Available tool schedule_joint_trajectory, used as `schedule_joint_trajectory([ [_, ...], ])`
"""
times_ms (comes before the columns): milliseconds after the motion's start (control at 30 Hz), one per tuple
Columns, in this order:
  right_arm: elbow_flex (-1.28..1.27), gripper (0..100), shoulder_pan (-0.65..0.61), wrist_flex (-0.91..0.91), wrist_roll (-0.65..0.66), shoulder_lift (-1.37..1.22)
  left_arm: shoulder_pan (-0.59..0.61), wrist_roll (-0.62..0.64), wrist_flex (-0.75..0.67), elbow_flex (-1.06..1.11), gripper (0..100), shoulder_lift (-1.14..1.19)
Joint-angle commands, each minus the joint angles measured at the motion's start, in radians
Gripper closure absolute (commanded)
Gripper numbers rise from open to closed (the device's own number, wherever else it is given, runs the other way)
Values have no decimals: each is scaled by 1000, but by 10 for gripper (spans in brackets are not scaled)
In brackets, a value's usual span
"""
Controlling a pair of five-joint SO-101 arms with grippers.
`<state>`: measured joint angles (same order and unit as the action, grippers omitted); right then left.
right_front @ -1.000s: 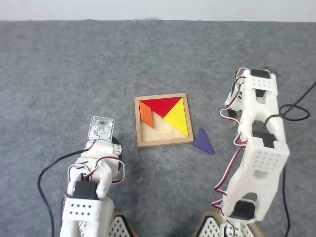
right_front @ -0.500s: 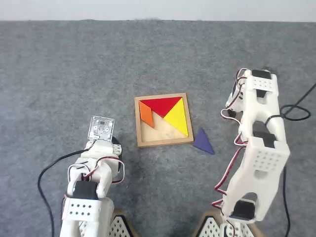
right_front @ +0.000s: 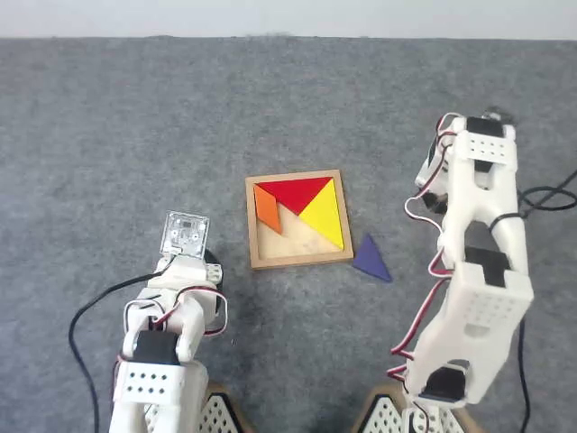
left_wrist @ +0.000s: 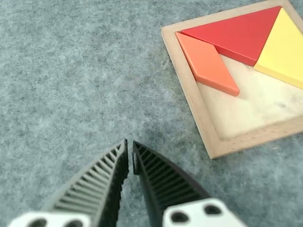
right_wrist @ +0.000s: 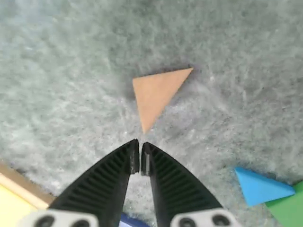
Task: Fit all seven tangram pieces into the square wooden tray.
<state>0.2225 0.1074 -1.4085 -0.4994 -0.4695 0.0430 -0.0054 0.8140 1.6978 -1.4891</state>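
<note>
Three are placed in the high view: orange piece [right_front: 267, 207], red triangle [right_front: 296, 192] and yellow triangle [right_front: 325, 219] lie in the tray [right_front: 299, 262], with a purple triangle [right_front: 371, 259] just beside it on the tabletop [right_front: 135, 126].

In the left wrist view, the left gripper [left_wrist: 130, 144] is pressed together and empty, near the tray.

In the right wrist view, the right gripper [right_wrist: 140, 144] is also together and empty, near a tan triangle [right_wrist: 157, 92]. A blue piece [right_wrist: 260, 185] and a green piece [right_wrist: 289, 208] lie loose, so four seem left.

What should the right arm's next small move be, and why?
Probably open the right gripper and ease it forward over the tan triangle. Its jaws are shut just short of that piece, which lies loose on the grey mat, while the wooden tray has bare floor to fill.
</note>
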Motion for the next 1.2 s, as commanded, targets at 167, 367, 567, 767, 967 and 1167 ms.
schedule_joint_trajectory([
  [167, 3, 842, 1, 56, 12, 70, 5, 6, 2, -8, 985, -12],
  [367, 5, 805, 1, 160, -58, 4, 3, 6, 2, -8, 985, -12],
  [567, 6, 805, 2, 213, -58, -59, 3, 6, 2, -8, 985, -12],
  [767, 55, 805, 56, 220, -64, -136, 5, 6, 2, -8, 985, -12],
  [967, 114, 805, 76, 220, -138, -222, 5, 6, 2, -8, 985, -12],
  [1167, 115, 805, 70, 220, -180, -242, 5, 6, 2, -8, 985, -12],
])
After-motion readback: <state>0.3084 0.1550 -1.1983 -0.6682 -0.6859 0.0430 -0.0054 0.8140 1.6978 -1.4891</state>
